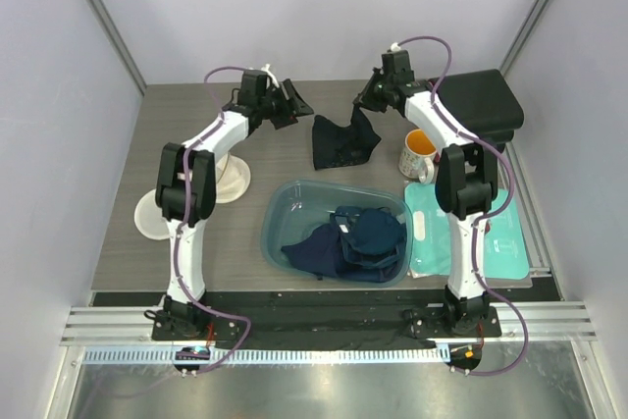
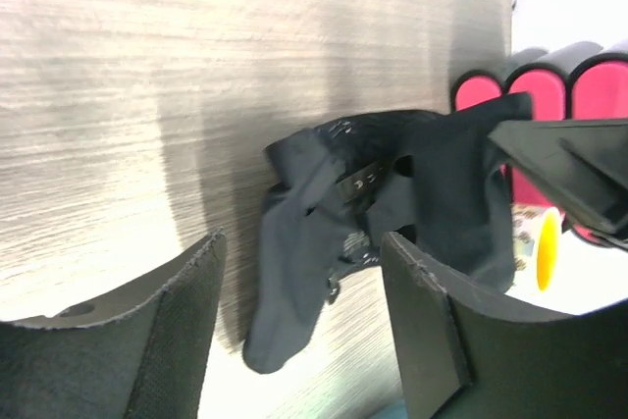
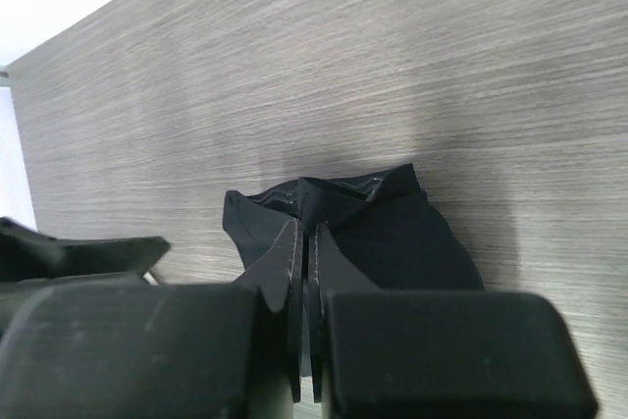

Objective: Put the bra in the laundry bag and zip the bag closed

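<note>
Right claw (image 3: 306,228) is pinched tight on the bra (image 1: 341,142), up around the table's 12 o'clock. Left claw (image 2: 304,242) gapes open, holding nothing. Bag (image 1: 235,183) sits at the back right.

Right fingers (image 3: 283,260) are pressed together with only a hairline gap, tips pinching the top edge of the black bra (image 3: 392,237). Fabric bunches out on both sides of the tips, with the grey wood-grain surface (image 3: 392,66) behind it. Dark angular part (image 3: 78,254) at lower left, can't tell what it is.
</note>
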You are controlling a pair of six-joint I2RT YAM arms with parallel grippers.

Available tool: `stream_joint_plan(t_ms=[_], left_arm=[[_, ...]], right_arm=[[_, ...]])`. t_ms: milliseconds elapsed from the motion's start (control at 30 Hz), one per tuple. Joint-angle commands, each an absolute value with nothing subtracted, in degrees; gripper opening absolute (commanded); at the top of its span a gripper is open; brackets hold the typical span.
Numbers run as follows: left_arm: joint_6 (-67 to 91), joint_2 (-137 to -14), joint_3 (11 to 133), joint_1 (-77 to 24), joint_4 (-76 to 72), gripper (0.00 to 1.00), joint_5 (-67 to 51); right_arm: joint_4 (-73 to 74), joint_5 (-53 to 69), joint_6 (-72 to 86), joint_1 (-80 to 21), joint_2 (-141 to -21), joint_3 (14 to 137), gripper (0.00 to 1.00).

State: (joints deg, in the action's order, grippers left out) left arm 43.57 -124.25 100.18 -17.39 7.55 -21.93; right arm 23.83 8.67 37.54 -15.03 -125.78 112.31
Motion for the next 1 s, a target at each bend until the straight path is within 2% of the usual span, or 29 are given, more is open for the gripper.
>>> stream_joint_plan(t_ms=[0, 67, 167, 200, 267, 367, 400, 433, 533, 667, 733, 800, 900, 967], left_arm=[[42.28, -127.00, 100.28, -19.42, 7.91, 0.63, -28.49], [42.36, -127.70, 100.02, -19.77, 8.70, 0.60, -26.11], [42.71, -129.89, 101.59, -19.95, 8.87, 0.49, -24.88], [42.71, -130.42, 102.21, -20.13, 8.96, 0.42, -25.31], [42.72, -131.22, 102.74, -20.56, 8.88, 0.35, -25.49], [42.98, -132.18, 103.09, -21.27, 8.79, 0.20, -25.49], [43.07, -132.36, 103.10, -21.44, 8.70, 0.12, -25.58], [43.24, -132.36, 102.92, -21.53, 8.70, 0.08, -25.32], [43.59, -131.84, 101.87, -22.06, 8.88, 0.01, -23.91], [43.77, -130.96, 100.72, -22.06, 8.61, 0.00, -21.54], [43.77, -130.96, 100.90, -22.06, 8.88, 0.00, -21.45], [43.77, -130.87, 100.90, -21.97, 9.58, 0.00, -20.92], [43.59, -130.87, 100.72, -21.89, 10.02, 0.01, -20.39], [43.94, -131.04, 100.81, -21.71, 10.02, 0.01, -20.39]], right_arm=[[23.73, 8.44, 36.04, -15.20, -125.86, 114.96, 0.01], [23.82, 8.09, 35.95, -15.38, -125.86, 114.96, 0.01], [23.91, 7.21, 35.95, -15.64, -125.86, 115.05, 0.01], [23.82, 6.86, 36.30, -15.99, -126.03, 115.05, 0.01], [23.91, 6.51, 36.56, -16.26, -126.30, 115.49, 0.01], [23.82, 4.58, 37.35, -17.57, -126.91, 116.45, 0.01], [23.91, 3.44, 37.61, -18.10, -127.44, 116.80, 0.01], [23.82, 2.82, 38.31, -19.24, -127.70, 117.68, 0.01], [23.21, -2.17, 40.68, -22.39, -129.19, 118.47, 0.01], [19.70, -6.06, 43.94, -25.83, -131.13, 118.21, 0.05], [18.64, -4.59, 44.65, -26.72, -131.48, 117.52, 0.19], [18.02, -4.13, 44.56, -26.90, -130.78, 116.99, 0.39], [17.93, -4.05, 41.41, -26.28, -127.36, 114.70, 0.51], [18.10, -0.73, 39.82, -25.40, -125.78, 113.56, 0.54]])
